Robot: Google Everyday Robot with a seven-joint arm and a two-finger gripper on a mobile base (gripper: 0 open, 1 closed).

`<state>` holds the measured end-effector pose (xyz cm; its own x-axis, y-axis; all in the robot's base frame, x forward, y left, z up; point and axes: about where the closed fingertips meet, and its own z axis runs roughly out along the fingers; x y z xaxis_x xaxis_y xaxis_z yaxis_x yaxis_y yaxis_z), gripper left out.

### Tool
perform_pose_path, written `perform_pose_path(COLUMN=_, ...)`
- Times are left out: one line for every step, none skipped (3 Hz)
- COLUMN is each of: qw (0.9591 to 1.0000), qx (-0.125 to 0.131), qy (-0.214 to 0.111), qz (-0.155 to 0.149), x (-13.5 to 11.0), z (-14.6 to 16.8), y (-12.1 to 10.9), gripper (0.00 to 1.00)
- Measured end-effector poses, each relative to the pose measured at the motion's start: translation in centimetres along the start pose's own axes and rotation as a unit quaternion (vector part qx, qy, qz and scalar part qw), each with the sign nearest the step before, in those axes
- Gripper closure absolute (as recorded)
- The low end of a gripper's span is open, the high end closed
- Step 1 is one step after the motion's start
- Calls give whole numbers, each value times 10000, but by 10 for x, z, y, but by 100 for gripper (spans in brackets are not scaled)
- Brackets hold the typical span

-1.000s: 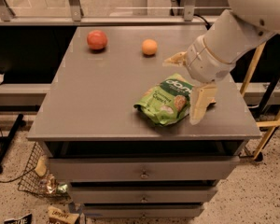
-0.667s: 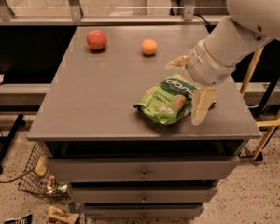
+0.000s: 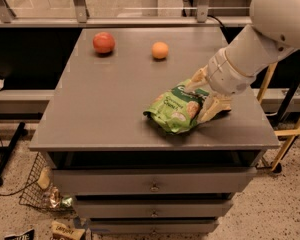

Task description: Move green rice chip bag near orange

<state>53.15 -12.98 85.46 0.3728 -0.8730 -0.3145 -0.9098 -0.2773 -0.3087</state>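
Note:
The green rice chip bag point(image 3: 175, 110) lies on the grey table point(image 3: 115, 99) near its front right. My gripper point(image 3: 199, 102) comes in from the right on a white arm. Its two pale fingers straddle the bag's right end, one finger point(image 3: 196, 80) at the far side and one at the near side, both touching the bag. The bag rests on the table. The orange point(image 3: 160, 50) sits at the back centre, well apart from the bag. The bag's right end is hidden behind the gripper.
A larger red-orange round fruit point(image 3: 104, 42) sits at the back left. The table has drawers point(image 3: 154, 184) below. A wire basket point(image 3: 40, 189) and snack packets lie on the floor at the left. A wooden frame point(image 3: 285, 129) stands at the right.
The fingers, spread wide around the bag's right end before, have closed in onto it. The bag, orange and red fruit have stayed in place.

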Motion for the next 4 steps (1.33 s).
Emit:
perform_pose_path(qw=9999, qx=67, qy=-86, qz=-54, x=-3, z=-1, y=-3, gripper=64)
perform_pose_path(qw=9994, qx=320, qy=-121, qz=-21, x=-4, z=-18, y=-11, gripper=85)
perform_pose_path(qw=9966, qx=804, qy=20, qz=190, x=5, z=-50, y=-29, gripper=100)
perform_pose_path(qw=9924, qx=1143, qy=155, qz=424, x=16, z=-74, y=-42, gripper=100)
